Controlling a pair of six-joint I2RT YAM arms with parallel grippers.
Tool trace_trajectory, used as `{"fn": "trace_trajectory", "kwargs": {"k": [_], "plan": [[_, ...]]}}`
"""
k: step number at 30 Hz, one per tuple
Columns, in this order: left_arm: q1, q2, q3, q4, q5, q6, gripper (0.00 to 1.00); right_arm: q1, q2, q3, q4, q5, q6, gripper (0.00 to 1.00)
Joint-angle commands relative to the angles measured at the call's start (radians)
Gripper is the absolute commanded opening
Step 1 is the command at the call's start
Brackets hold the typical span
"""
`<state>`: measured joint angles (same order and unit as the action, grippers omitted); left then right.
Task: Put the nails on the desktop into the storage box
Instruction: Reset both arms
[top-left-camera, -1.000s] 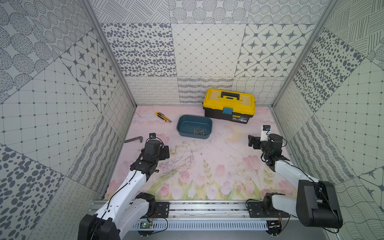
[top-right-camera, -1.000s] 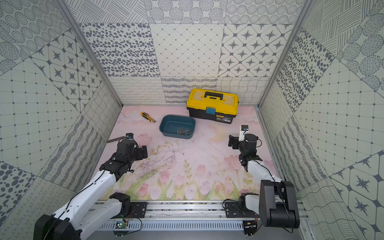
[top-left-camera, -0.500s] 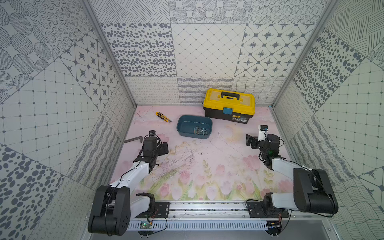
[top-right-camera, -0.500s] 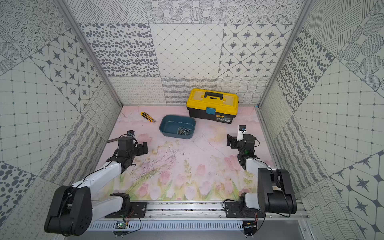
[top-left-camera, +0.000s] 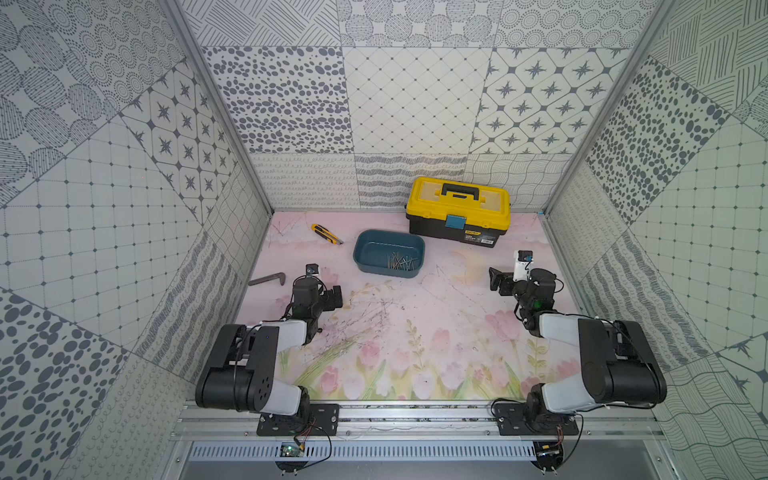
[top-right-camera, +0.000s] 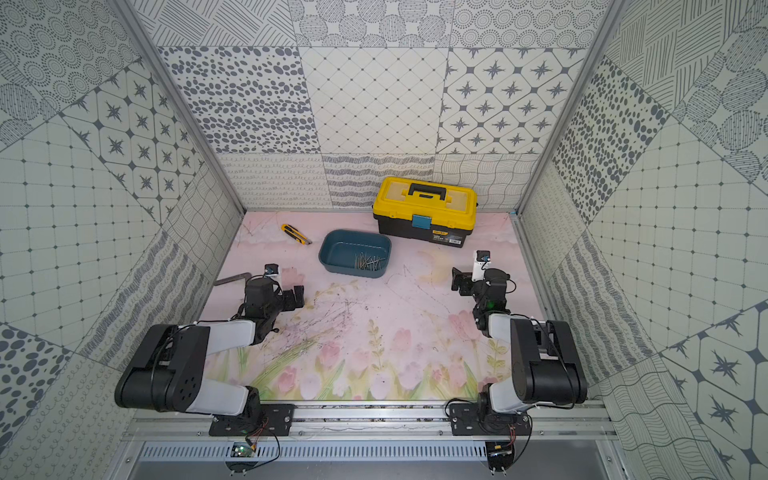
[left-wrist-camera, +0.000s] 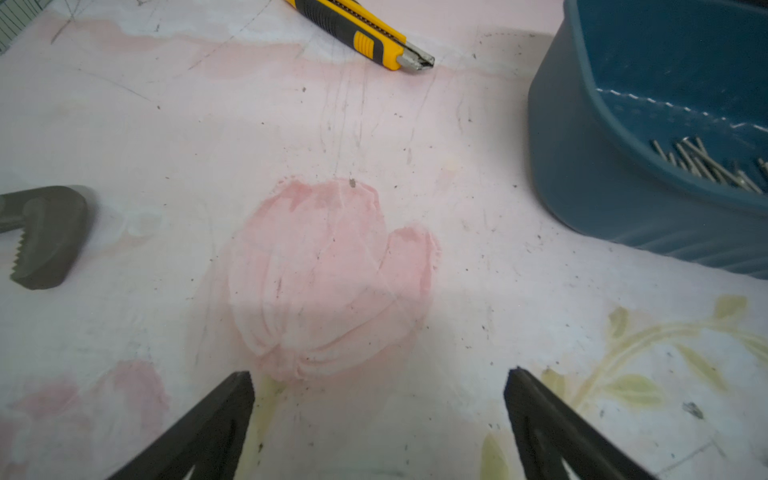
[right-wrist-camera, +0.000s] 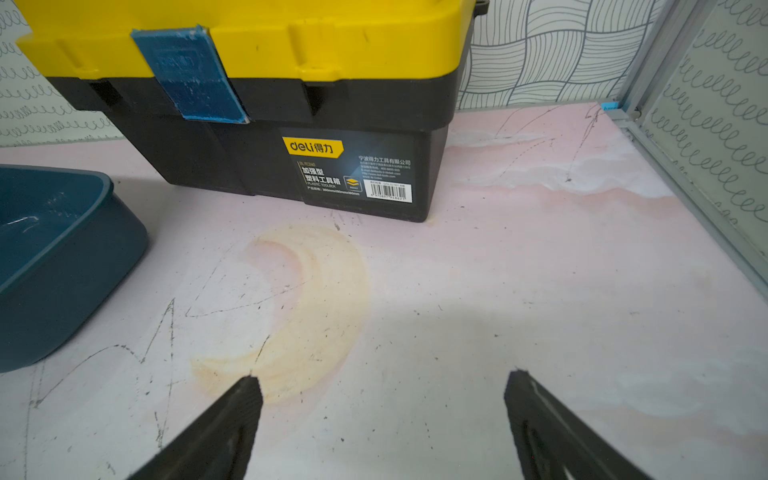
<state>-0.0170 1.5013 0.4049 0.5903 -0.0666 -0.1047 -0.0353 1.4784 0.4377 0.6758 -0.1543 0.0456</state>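
The only readable writing sits on a dark label (right-wrist-camera: 348, 168) stuck to the black front of the yellow-lidded toolbox (right-wrist-camera: 249, 137), seen in the right wrist view. A yellow tag at the label's top carries the brand "deli得力". Below it, in smaller characters, stands "加强型 塑料工具箱", with a small line "PLASTIC TOOLBOX" underneath. To the right runs "宁波得力工具有限公司", followed by several lines too fine to make out. A white barcode patch (right-wrist-camera: 387, 193) fills the lower right corner; its digits are too small to read with certainty. In both top views the same label shows only as an illegible patch.
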Motion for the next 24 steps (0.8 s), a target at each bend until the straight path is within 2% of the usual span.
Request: {"fn": "trace_trajectory", "kwargs": {"k": [1,13,19,24], "plan": [[0.007,0.06,-0.029,0.303,0.058,0.019,0.99,-0.003,0.012,-0.034,0.13,-0.014,0.013,0.97],[0.006,0.066,-0.007,0.269,0.044,0.013,0.99,-0.003,0.014,-0.088,0.227,-0.006,0.013,0.97],[0.005,0.065,-0.005,0.265,0.041,0.016,0.99,-0.002,0.069,-0.112,0.317,0.0,0.012,0.96],[0.004,0.067,-0.004,0.263,0.043,0.019,0.99,-0.003,0.074,-0.086,0.272,-0.009,0.01,0.96]]}}
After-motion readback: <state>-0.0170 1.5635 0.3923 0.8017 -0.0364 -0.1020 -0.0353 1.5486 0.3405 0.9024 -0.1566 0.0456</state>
